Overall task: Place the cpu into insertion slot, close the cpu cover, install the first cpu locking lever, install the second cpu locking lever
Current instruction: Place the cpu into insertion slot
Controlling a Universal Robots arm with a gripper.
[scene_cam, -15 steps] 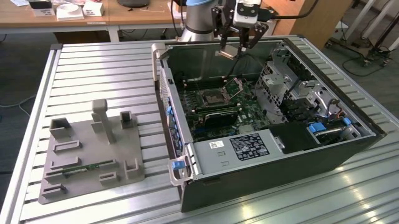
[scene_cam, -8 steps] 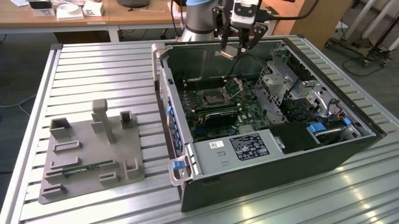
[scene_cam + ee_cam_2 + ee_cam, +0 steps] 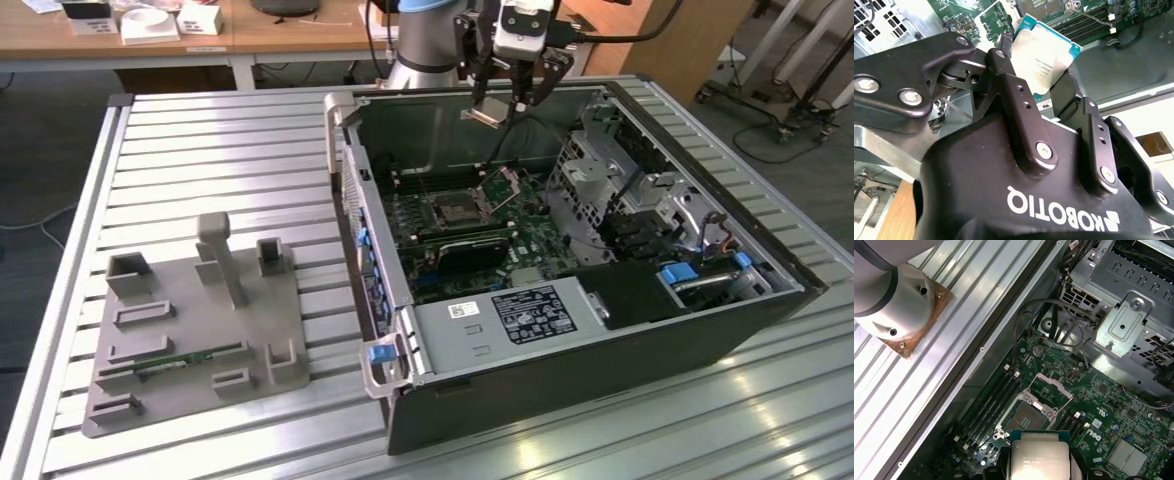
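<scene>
In the exterior view, the arm hangs over an open computer case (image 3: 574, 330) that stands on a ribbed metal surface (image 3: 200, 150). Its jaws grasp the cpu (image 3: 483, 116), held in the air above the motherboard and, as far as this view lets me judge, tilted. Lower down on the green board lies the insertion slot (image 3: 445, 211), well apart from the chip, with the cpu cover (image 3: 510, 182) swung up just beside it. A grey fixture (image 3: 200, 330) sits on the surface at the exterior view's left.

In the second wrist view, the two black fingers (image 3: 1015, 95) are clenched on opposite edges of the cpu (image 3: 1046, 55), its dull silver top facing the camera.

In the first wrist view, the cpu (image 3: 1039, 457) is in the foreground, and the insertion slot (image 3: 1026, 416) shows its dark centre uncovered. The cpu cover (image 3: 1054, 389) stands open at the slot's far edge. Long black memory slots (image 3: 991, 402) run alongside.
</scene>
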